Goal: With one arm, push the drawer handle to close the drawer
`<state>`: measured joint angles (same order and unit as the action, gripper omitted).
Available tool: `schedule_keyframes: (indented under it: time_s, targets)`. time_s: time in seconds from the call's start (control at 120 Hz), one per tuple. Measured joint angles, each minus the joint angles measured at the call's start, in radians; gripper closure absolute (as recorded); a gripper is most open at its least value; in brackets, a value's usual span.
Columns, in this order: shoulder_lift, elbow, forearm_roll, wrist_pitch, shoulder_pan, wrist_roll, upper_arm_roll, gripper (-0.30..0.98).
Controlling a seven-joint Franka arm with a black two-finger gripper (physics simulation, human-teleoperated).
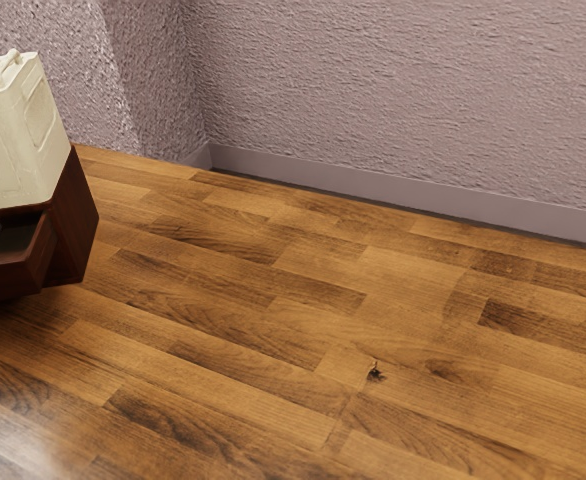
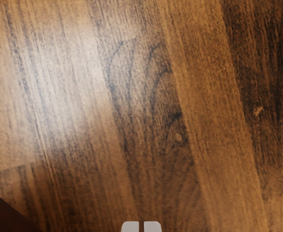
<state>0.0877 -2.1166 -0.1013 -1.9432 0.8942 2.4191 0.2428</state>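
- Biggest thing here is the wood-plank surface, running back to the rough pinkish-grey wall.
- Then the dark red-brown cabinet, at the exterior view's left edge.
- The cream jerrycan-looking thing sits on top of it. I'd keep the push low and smooth so that doesn't wobble.
- The drawer is your actual target: sticking out of the cabinet, so definitely open. Step in hand, imo, is getting square to its front, around the handle. Push straight along its slide, slow and steady, since an off-centre shove could jam it or twist the cabinet. Ease off once it seats.
- Gripper is right by the drawer, fingers basically pressed together, just a thin slit and nothing pinched. Good shape for pushing tbh. Can't tell if it's touching, so I'd check it's outside the front before moving.
- Brands, labels, writing: none I can read, just moulded panels on the can.
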Motion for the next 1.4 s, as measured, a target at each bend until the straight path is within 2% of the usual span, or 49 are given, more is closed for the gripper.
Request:
schedule_keyframes:
  time_s: [0.142, 0.317, 0.508, 0.833, 1.208, 1.4]
  targets:
    - [-0.030, 0.003, -0.004, -0.012, 0.038, 0.078, 0.000, 0.79]
    - [-0.143, 0.074, -0.006, -0.030, 0.098, 0.165, -0.013, 0.79]
    - [-0.157, 0.092, 0.000, -0.042, 0.082, 0.250, -0.053, 0.79]
    - [-0.218, 0.165, 0.006, -0.059, 0.080, 0.344, -0.055, 0.78]
    - [-0.272, 0.207, 0.089, -0.167, 0.064, 0.431, -0.048, 0.79]
    - [-0.310, 0.266, 0.102, -0.201, 0.065, 0.453, -0.056, 0.79]
